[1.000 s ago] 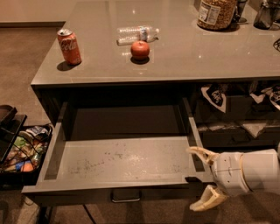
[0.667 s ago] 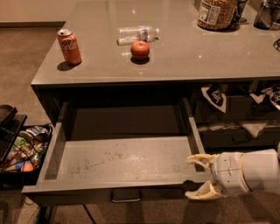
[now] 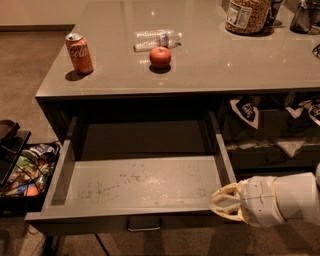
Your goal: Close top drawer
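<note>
The top drawer [image 3: 140, 186] is hanging wide open under the counter [image 3: 210, 70]: dark grey, pale scuffed floor, one small metal handle [image 3: 144, 223] mid-front. The gripper [image 3: 222, 204] is right at its front right corner, jaws slightly spread, with a dark gap between them. Up on the counter I count one red can [image 3: 79, 53], one bottle [image 3: 157, 39] lying flat, one apple [image 3: 160, 57] and one jar [image 3: 248, 15].
</note>
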Motion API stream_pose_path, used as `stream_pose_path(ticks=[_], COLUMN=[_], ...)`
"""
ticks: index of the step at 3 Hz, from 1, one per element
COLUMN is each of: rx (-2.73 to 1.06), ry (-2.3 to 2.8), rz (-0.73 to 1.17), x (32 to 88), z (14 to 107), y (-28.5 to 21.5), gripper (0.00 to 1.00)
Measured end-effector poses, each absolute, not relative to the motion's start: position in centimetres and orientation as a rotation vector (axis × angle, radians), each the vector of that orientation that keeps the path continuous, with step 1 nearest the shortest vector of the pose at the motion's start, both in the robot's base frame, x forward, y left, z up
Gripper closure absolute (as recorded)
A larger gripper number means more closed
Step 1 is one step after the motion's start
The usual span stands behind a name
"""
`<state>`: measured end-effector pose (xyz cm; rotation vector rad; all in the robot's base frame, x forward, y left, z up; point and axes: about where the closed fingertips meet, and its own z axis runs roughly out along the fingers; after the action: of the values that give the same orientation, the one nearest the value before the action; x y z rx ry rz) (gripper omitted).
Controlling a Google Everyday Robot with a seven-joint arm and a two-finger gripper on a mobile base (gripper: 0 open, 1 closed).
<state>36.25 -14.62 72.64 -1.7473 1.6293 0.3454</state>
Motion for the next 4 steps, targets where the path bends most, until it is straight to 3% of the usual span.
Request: stream_pose_path(ticks=[1,4], rx=[-1.75,-1.775], ry=[1.596,1.616], rz=[0.343,0.26], x=[35.0,33.7], z=[71.7,67.6], y=[-14.4,-12.7], gripper=[1.0,1.0])
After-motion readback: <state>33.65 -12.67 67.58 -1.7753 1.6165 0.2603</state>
